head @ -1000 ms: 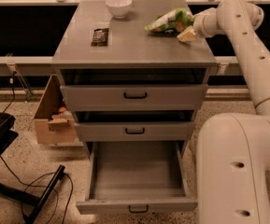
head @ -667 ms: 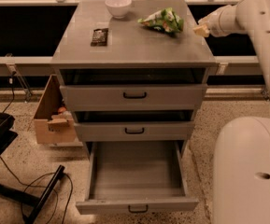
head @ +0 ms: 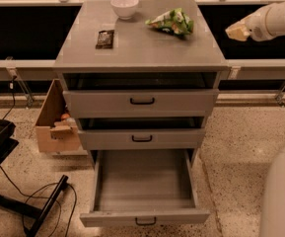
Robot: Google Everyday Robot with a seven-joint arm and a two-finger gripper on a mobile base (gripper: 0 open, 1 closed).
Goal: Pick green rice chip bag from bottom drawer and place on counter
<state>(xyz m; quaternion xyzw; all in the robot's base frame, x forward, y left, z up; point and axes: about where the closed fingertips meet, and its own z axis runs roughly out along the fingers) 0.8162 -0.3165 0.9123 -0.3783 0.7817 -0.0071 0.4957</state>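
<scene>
Green rice chip bag (head: 171,21) on desk (head: 142,51), right of white bowl (head: 124,6), gripper (head: 233,32) farther right of bowl, opening not discernible

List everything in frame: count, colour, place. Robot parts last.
counter: 1, grey, cabinet top
green rice chip bag: 1, green and white, right rear of counter
white bowl: 1, white, rear of counter
dark packet: 1, dark, flat on counter, left
shallower drawers: 2, grey, under counter
bottom drawer: 1, grey, pulled out
cardboard box: 1, brown, floor left of cabinet
black stand leg: 1, black, floor lower left
arm: 1, white, upper right
claw: 1, pale, right of counter, apart from bag
base: 1, white, lower right
</scene>
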